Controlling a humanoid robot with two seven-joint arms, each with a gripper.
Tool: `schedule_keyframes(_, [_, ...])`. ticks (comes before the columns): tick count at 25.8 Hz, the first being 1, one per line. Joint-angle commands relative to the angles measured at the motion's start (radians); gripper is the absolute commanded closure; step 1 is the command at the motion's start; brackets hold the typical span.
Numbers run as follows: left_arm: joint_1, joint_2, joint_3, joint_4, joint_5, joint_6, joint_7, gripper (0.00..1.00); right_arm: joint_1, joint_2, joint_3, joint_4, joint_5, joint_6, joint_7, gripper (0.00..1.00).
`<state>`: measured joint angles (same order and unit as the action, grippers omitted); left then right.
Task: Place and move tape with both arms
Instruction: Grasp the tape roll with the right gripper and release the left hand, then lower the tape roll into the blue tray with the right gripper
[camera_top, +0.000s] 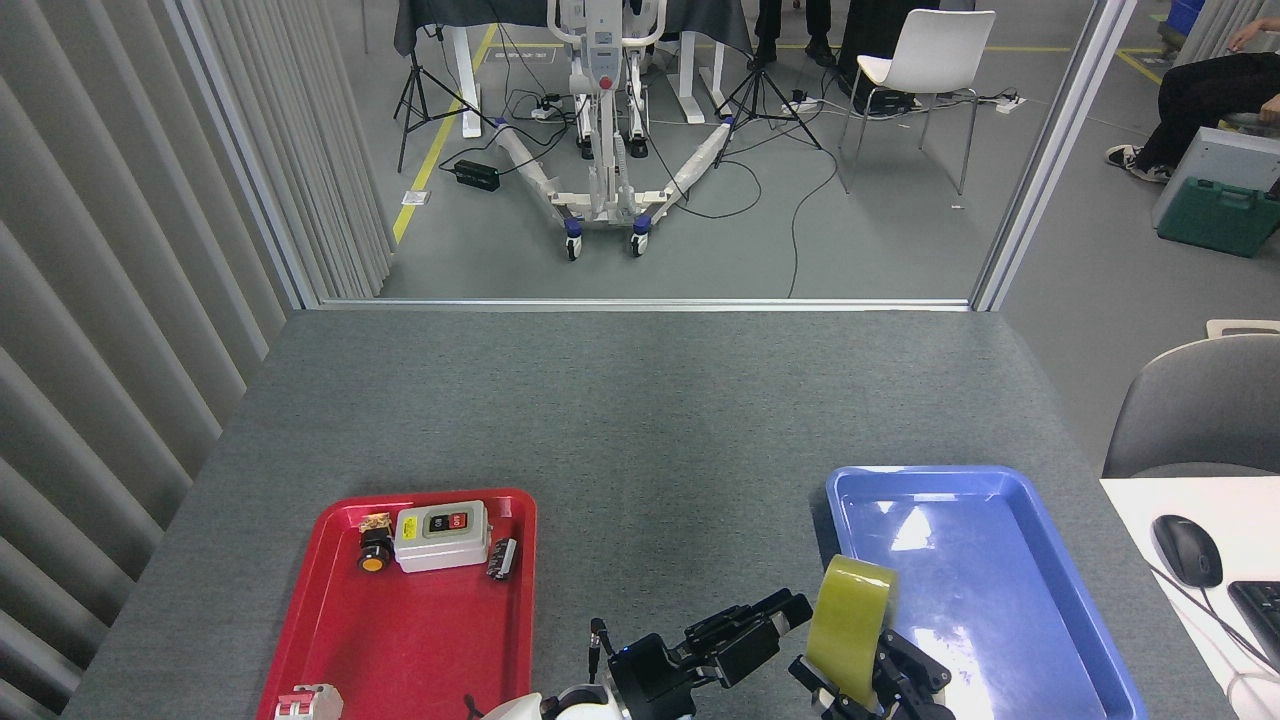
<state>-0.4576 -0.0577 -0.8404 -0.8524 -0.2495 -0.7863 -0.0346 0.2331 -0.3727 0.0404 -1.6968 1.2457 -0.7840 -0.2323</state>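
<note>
Right hand (868, 688) grips tape (850, 630) upright over blue tray (1000, 480) near edge; left hand (790, 608) just beside, fingers apart; red tray (300, 640) left.

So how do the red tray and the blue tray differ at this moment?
The red tray holds several small parts, among them a grey switch box; the blue tray has nothing lying on its floor. The red tray has no gripper over it; the tape, held by the right gripper, overlaps the blue tray's near left rim. Both are shallow rectangular trays on the grey table.
</note>
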Motion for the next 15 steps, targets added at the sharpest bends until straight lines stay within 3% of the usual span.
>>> schedule_keyframes(1, [-0.001,0.006,0.004,0.001,0.001,0.001,-0.002,0.01,0.002,-0.005,-0.004,-0.001,-0.002,-0.001,-0.005,1.0])
schedule_keyframes(6, [-0.01,0.018,0.049,0.004,0.013,0.001,-0.002,0.01,0.012,-0.011,-0.028,-0.001,-0.005,-0.001,-0.007,1.0])
schedule_keyframes(15, [-0.085,0.11,0.231,0.059,0.095,0.001,-0.001,0.01,0.028,-0.015,-0.223,0.051,-0.003,-0.001,0.008,1.0])
